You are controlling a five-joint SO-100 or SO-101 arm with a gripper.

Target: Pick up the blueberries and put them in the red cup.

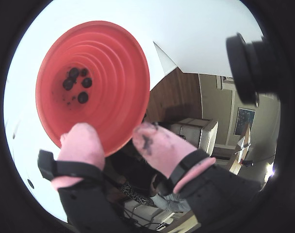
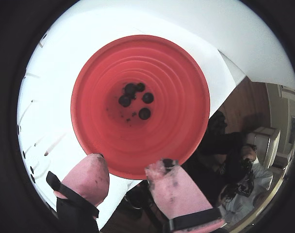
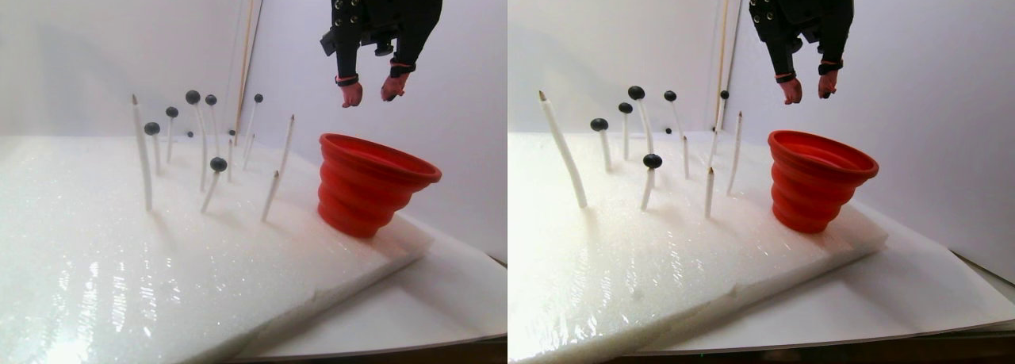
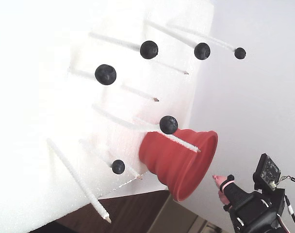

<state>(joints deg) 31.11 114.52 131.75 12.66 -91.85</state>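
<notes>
Nearest the lens in a wrist view, the black gripper with pink padded tips [image 2: 128,177] hangs spread apart and empty at the bottom of the frame, right above the red ribbed cone-shaped cup [image 2: 181,97], so I'd say a drop-off's just done and it needs to head back for another berry. The small matte blue-black blueberries [image 2: 136,99] sit clustered at the cup's bottom. Only the stereo pair, upper left, shows more perched on thin white sticks [image 3: 144,159] in the white foam slab [image 3: 119,261].
</notes>
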